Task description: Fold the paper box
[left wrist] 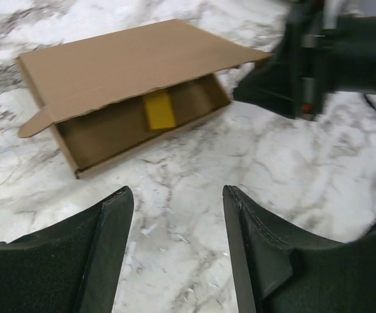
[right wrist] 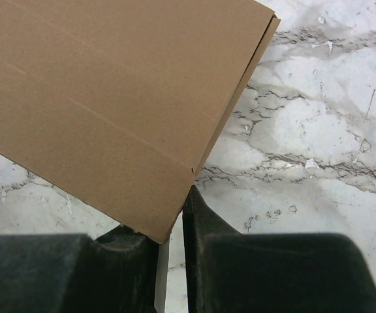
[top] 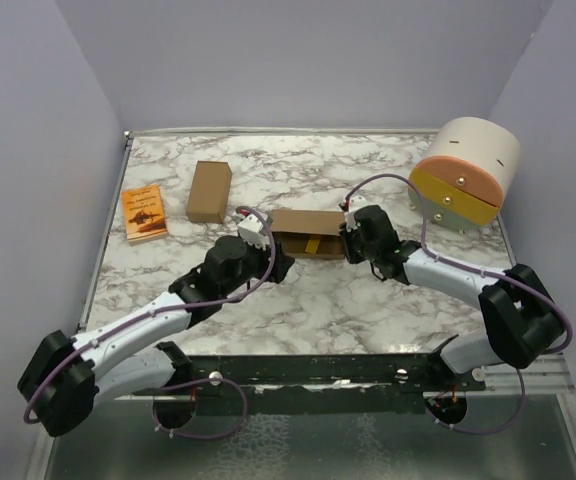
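Box: the paper box (top: 308, 232) lies mid-table on the marble table (top: 318, 310), between my two grippers; it is already a shallow tray with walls up.
Lid: in the left wrist view the top panel hangs over the tray but is not down. The front is gaping, and a yellow piece (left wrist: 158, 109) shows inside.
Tab: a rounded side tab (left wrist: 34, 124) sticks out loose at the lid's end, not tucked in.
Left gripper: my left gripper (left wrist: 178, 195) is spread wide with nothing in it, just short of the open front and clear of the cardboard.
Right gripper: my right gripper (right wrist: 172, 222) is at the box's right-hand corner with only a thin slit between the fingers. The corner sits right over that slit, and I cannot tell whether I'm pinching it or merely touching.
Stage: I'd call this late, with closing the lid as the job left.
Doing it well: brace the right end so the tray can't skate on the marble. Bring the left fingers over the lid's front edge and press down evenly. Steer the tab inside the wall before the lid seats.
Risk: pushing sideways would shove the whole box, and a tab caught outside would buckle.
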Controlling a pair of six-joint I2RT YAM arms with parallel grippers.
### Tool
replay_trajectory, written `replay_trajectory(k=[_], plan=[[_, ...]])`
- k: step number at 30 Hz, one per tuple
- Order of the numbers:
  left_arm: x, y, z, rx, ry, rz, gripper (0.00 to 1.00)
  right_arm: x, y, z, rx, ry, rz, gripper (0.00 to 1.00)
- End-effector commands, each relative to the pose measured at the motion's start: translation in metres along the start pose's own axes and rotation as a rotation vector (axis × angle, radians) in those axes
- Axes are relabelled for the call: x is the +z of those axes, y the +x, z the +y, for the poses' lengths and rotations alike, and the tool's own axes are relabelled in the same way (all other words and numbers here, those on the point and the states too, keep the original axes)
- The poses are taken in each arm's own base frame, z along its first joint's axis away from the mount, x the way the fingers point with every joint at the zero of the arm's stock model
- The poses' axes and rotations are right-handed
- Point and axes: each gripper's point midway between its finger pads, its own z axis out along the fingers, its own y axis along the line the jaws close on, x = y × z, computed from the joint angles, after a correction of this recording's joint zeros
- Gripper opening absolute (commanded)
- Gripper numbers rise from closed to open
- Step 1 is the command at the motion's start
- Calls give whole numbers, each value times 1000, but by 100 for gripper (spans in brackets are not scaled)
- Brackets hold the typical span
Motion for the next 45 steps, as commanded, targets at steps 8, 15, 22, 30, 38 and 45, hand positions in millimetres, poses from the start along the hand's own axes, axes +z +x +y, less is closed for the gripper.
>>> replay_trajectory(k=[8,15,22,30,38,45], plan=[[-13,-94,-34,-50,212,-88,51,3,-5,9,-17,-45,-14,13],[72,-87,-1,-125,178,69,24,1,-7,12,-29,-63,-23,16],[106,4,36,-145,91,330,21,-10,-10,19,-150,-134,-17,43],[126,41,62,-170,40,412,21,-64,-6,43,-456,-386,-35,76],[123,27,55,-179,70,369,23,-77,-49,63,-467,-606,-133,67],[107,-26,38,-192,133,220,30,-24,-71,66,-240,-884,-9,43]])
